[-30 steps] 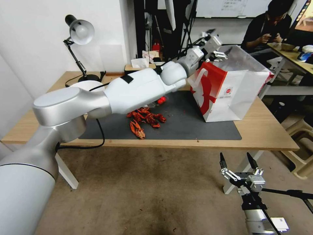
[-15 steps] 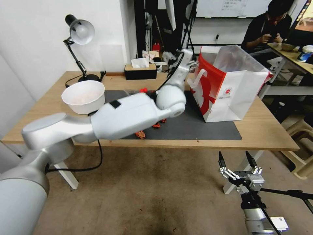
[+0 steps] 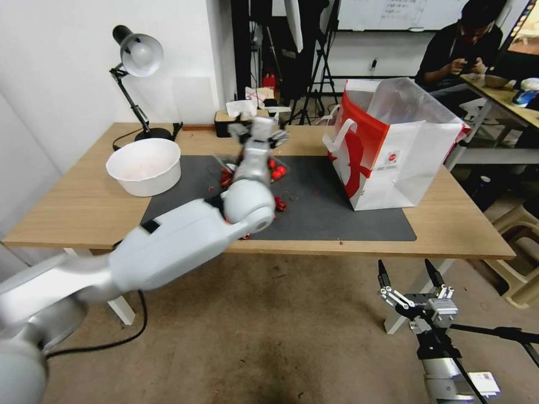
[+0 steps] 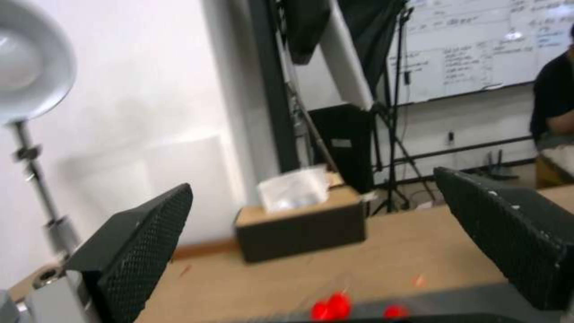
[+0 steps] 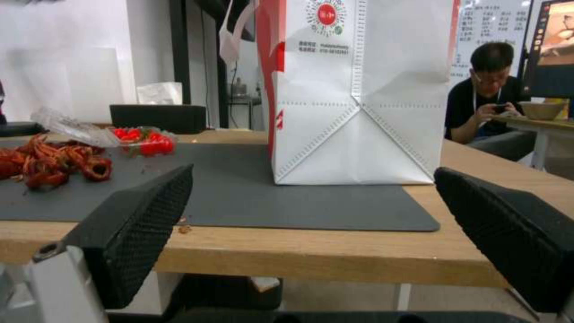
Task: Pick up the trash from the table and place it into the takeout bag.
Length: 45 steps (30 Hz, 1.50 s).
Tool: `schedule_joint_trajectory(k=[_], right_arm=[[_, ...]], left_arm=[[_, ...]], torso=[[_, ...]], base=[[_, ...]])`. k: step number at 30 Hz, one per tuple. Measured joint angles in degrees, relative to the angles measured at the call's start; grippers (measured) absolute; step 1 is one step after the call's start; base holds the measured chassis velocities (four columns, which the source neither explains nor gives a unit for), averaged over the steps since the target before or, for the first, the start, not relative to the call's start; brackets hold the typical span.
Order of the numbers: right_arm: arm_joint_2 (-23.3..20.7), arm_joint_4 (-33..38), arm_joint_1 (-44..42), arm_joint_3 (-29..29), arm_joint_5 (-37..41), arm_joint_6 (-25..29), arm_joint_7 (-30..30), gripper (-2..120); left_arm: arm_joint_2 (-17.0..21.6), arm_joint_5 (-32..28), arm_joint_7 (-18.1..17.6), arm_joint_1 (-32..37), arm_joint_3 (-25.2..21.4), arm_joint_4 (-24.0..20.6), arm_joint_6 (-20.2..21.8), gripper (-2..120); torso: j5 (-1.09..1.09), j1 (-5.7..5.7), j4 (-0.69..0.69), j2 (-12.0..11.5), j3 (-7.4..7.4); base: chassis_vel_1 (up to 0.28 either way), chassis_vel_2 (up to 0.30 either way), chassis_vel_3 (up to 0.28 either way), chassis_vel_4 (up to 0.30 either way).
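The trash left on the table (image 3: pixel 449 224) is a heap of red crayfish shells (image 3: pixel 226 175) (image 5: pixel 54 161) and a small clear plastic tray (image 3: pixel 276 168) (image 5: pixel 89 128) with red cherry tomatoes in it, both on the dark mat (image 3: pixel 348 219). My left gripper (image 3: pixel 258 130) (image 4: pixel 312 181) hovers open over the far side of that heap, holding nothing; my arm hides part of the shells. The takeout bag (image 3: pixel 404 163) (image 5: pixel 358 89) stands upright on the mat's right end, mouth open. Below the table's front edge, my right gripper (image 3: pixel 404 264) (image 5: pixel 314 170) hangs open and holds nothing.
A white bowl (image 3: pixel 144 165) sits at the mat's left edge. A desk lamp (image 3: pixel 137 56) and a tissue box (image 4: pixel 299 224) stand along the back edge. A plastic stool (image 3: pixel 522 247) is on the floor at the right.
My left arm has swung from the takeout bag's mouth back left and now hangs over the shells on the mat. The right arm has barely moved.
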Motion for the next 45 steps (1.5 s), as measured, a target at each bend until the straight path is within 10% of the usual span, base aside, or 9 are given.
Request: schedule_joint_trajectory(k=[7, 22, 45], right_arm=[[-0.40, 0.27, 0.02, -0.16, 0.08, 0.25, -0.17, 100], [-1.01, 1.11, 0.09, -0.25, 0.35, 0.30, -0.23, 100], [-2.35, 2.48, 1.70, 0.39, 6.22, -5.15, -2.05, 100]], left_arm=[[9.23, 9.86, 4.61, 23.26, -12.77, -7.80, -4.92, 100], [12.45, 18.00, 10.54, 51.37, -34.03, -17.48, -11.16, 100], [5.36, 25.25, 30.40, 82.66, -49.51, -20.50, -30.41, 100]], torso=[[-0.01, 0.00, -0.01, -0.01, 0.00], [0.01, 0.00, 0.00, 0.00, 0.00], [0.01, 0.00, 0.00, 0.00, 0.01]], base=[[0.000, 0.000, 0.000, 0.000], [0.000, 0.000, 0.000, 0.000], [0.000, 0.000, 0.000, 0.000]])
